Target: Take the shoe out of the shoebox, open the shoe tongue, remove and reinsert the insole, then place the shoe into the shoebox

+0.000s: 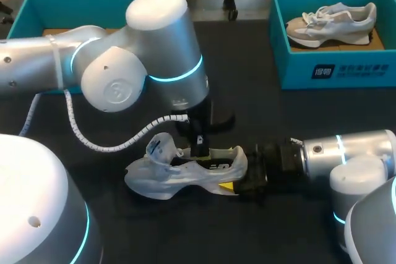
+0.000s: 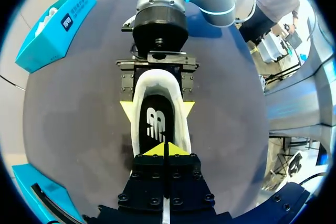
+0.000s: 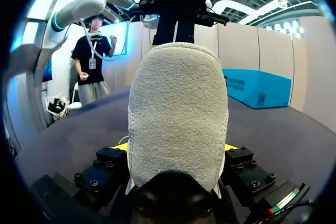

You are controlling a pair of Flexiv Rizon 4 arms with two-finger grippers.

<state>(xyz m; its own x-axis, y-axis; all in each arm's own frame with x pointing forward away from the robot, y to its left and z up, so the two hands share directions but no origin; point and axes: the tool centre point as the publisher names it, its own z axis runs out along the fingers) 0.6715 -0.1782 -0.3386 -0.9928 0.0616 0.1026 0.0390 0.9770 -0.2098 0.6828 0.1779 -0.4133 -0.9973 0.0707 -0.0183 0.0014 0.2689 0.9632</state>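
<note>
A pale grey-white shoe (image 1: 185,174) lies on the dark table, toe toward the left. My right gripper (image 1: 240,178) is shut on its heel. In the right wrist view the grey heel (image 3: 178,114) fills the space between the yellow fingertips (image 3: 231,147). My left gripper (image 2: 164,149) hangs straight over the shoe's mouth, shut, with its tips together just above the black insole (image 2: 156,121). I cannot tell whether it pinches the insole. In the left wrist view the right gripper (image 2: 157,108) clamps the shoe from both sides.
A teal shoebox (image 1: 334,69) at the back right holds a second shoe (image 1: 331,23). Another teal box (image 1: 37,10) stands at the back left. My left arm's elbow (image 1: 142,60) looms over the table's middle.
</note>
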